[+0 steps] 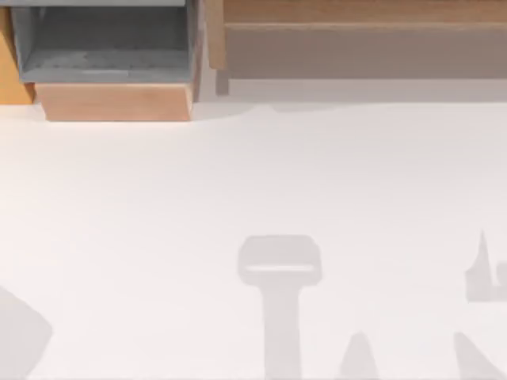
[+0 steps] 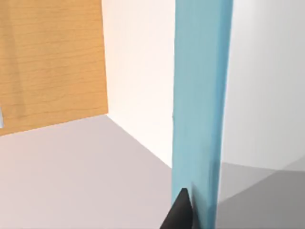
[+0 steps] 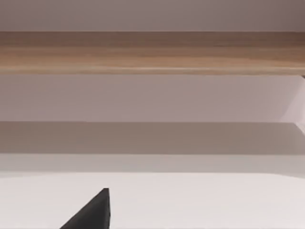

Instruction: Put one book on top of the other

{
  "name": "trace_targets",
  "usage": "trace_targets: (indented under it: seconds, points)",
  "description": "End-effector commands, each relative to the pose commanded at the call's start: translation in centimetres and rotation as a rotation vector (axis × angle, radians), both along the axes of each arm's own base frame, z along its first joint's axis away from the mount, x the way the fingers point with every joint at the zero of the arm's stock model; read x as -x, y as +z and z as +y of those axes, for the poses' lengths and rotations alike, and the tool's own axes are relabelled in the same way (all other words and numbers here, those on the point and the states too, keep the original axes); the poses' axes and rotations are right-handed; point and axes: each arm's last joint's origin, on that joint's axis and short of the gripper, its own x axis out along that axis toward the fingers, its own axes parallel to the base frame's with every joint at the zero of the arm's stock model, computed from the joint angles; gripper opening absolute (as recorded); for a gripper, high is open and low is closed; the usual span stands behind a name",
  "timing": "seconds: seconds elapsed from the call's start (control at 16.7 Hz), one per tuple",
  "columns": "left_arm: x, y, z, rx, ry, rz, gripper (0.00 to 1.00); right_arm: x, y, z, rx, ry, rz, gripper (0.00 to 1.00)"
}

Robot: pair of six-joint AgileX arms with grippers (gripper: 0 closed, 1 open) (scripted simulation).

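A blue book [image 2: 200,95] stands on edge right in front of the left wrist camera, running from the frame's near edge to its far edge. One dark fingertip [image 2: 182,212] of my left gripper presses against the book's side; the other finger is hidden behind the book, and the book hangs off the surface. In the right wrist view, one dark fingertip [image 3: 95,212] of my right gripper hovers over the white table [image 3: 200,200] with nothing against it. A second book is out of view.
The white table [image 1: 253,182] carries only shadows of the arms. A wooden box with a grey inside [image 1: 107,47] stands at the back left. A long wooden shelf [image 1: 356,32] runs along the back right. A wooden panel [image 2: 47,62] is close to the left gripper.
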Motion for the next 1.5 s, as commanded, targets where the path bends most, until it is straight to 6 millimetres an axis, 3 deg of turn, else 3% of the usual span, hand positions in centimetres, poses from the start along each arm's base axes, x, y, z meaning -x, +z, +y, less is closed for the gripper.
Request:
trace_targets:
  seconds: [0.66, 1.44, 1.5]
  points:
    - [-0.46, -0.2, -0.01, 0.0, 0.0, 0.0, 0.0, 0.0, 0.0, 0.0, 0.0, 0.0, 0.0, 1.0]
    - [-0.46, -0.2, -0.01, 0.0, 0.0, 0.0, 0.98, 0.0, 0.0, 0.0, 0.0, 0.0, 0.0, 1.0]
    - [-0.46, -0.2, -0.01, 0.0, 0.0, 0.0, 1.0, 0.0, 0.0, 0.0, 0.0, 0.0, 0.0, 1.0]
